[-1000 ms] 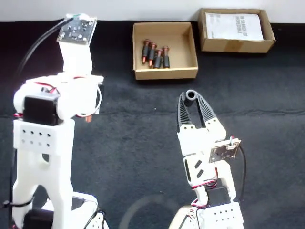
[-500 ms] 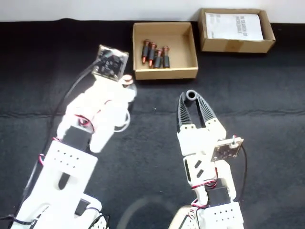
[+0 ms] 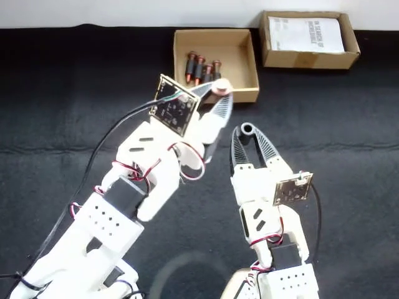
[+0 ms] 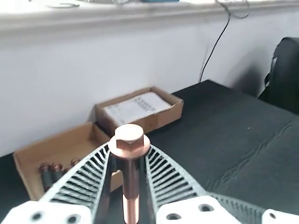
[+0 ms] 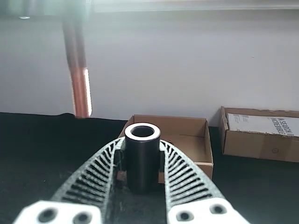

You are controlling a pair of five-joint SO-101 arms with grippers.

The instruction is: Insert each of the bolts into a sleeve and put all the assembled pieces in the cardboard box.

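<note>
Up in the air, close to the front wall of the cardboard box (image 3: 215, 96), the copper bolt (image 3: 221, 86) is gripped tight by the left hand (image 3: 218, 92). Its wide head sticks out above the tips of the hand, and the rest of it runs down below them. Seen from the right wrist, its thin end points down. Just beside it, a little nearer to the robot, is the black sleeve (image 3: 249, 129). The right hand (image 3: 249, 132) is closed on this sleeve and holds it standing up, with its round hole open at the top. The bolt and the sleeve are near each other but do not touch. Four finished pieces (image 3: 202, 70) lie side by side in the cardboard box, at the far side of the black surface (image 3: 349, 156). Another box (image 3: 308, 60) sits next to it, a bit apart, and it has a white paper (image 3: 305, 33) inside.
</note>
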